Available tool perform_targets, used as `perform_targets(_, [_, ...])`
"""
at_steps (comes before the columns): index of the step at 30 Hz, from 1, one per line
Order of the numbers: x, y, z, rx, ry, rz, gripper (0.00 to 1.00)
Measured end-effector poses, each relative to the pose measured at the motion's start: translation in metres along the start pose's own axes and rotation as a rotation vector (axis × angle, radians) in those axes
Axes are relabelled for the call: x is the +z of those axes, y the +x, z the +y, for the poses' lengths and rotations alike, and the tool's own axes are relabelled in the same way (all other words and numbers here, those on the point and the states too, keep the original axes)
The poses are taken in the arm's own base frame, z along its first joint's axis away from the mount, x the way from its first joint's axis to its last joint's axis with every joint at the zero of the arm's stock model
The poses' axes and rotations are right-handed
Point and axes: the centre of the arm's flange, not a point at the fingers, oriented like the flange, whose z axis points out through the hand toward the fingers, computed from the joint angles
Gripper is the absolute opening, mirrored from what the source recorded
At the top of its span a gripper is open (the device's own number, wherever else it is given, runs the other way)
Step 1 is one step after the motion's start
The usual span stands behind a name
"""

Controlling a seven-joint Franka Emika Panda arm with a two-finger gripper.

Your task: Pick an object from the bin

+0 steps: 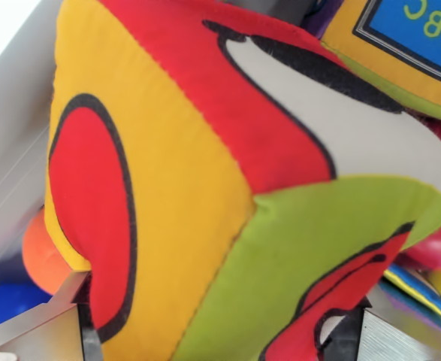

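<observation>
The hand [220, 331] pinched a soft cloth cube [228, 188] between its two fingers [55, 331]. The grasp looked made; lifting it clear of the white bin [10, 113] and the other toys beyond the hand remained.

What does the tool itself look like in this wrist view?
Only the tool tips show, at the bottom corners of the frame. Each finger is a blocky piece of brushed silver metal with flat faces and square edges, lined on its inner side with a dark pad. No cables or markings are visible.
</observation>
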Motion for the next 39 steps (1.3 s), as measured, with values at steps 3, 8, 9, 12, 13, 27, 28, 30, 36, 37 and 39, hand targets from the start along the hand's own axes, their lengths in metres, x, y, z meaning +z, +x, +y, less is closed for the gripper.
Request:
perform_targets(3, [-0.009, 0.0, 0.0, 0.0, 0.001, -0.001, 0.0])
perform_targets(8, [-0.024, 0.0, 0.0, 0.0, 0.0, -0.002, 0.0])
perform_targets(9, [-0.027, 0.0, 0.0, 0.0, 0.001, -0.002, 0.0])
perform_targets(12, [-0.039, 0.0, 0.0, -0.001, 0.001, -0.003, 0.0])
perform_targets(13, [-0.041, 0.0, 0.0, -0.001, 0.001, -0.003, 0.0])
perform_targets(27, [-0.098, 0.0, 0.0, -0.003, 0.003, -0.003, 0.0])
perform_targets(28, [-0.103, 0.0, 0.0, -0.003, 0.003, -0.003, 0.0])
perform_targets(30, [-0.112, 0.0, 0.0, -0.002, 0.003, -0.003, 0.0])
perform_targets(36, [-0.14, 0.0, 0.0, -0.003, 0.004, -0.004, 0.0])
perform_targets(37, [-0.144, 0.0, 0.0, -0.003, 0.005, -0.004, 0.0])
perform_targets(39, [-0.151, 0.0, 0.0, -0.002, 0.005, -0.005, 0.0])
